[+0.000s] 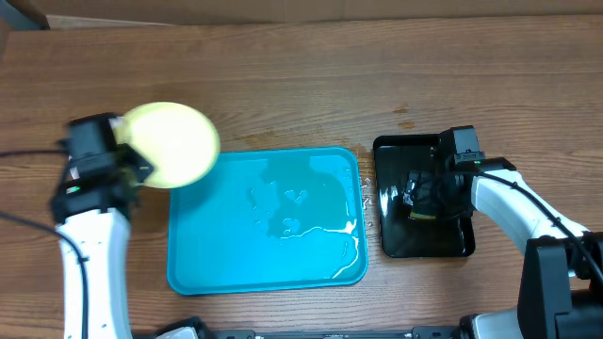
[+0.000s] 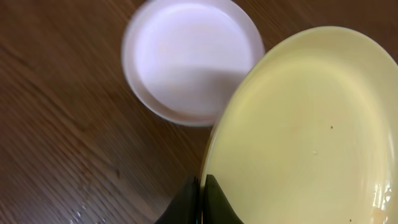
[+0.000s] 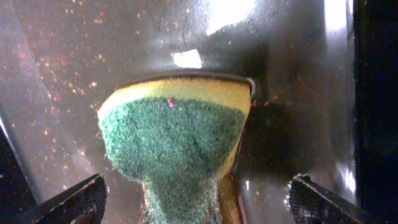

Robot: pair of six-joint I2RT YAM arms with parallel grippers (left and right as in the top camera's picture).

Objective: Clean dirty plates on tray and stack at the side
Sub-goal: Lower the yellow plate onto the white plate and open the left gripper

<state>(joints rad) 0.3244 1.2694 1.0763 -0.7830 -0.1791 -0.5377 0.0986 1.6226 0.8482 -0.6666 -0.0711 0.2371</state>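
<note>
The left gripper (image 1: 135,162), jaws clamped tight on the rim of the pale yellow-green plate (image 1: 171,143), holds the plate in the air just off the far-left corner of the turquoise tray (image 1: 217,254). The plate's edge overlaps that corner in the overhead view. Seen from the left wrist, the plate's face shows only a few tiny specks, and it partly covers a white plate (image 2: 186,59) lying on the wooden table (image 1: 283,85) beneath. Whether more than one white plate lies there cannot be told. The tray holds no plates and glistens with water, with a pale streak along its right rim. Just to the right of the tray sits a glossy black tray (image 1: 396,247), and the right gripper (image 1: 421,195) hangs over it with its jaws spread wide. Between its fingers (image 3: 74,200) a green-and-yellow sponge (image 3: 174,143) rests on the wet black surface, with a gap showing on either side.
</note>
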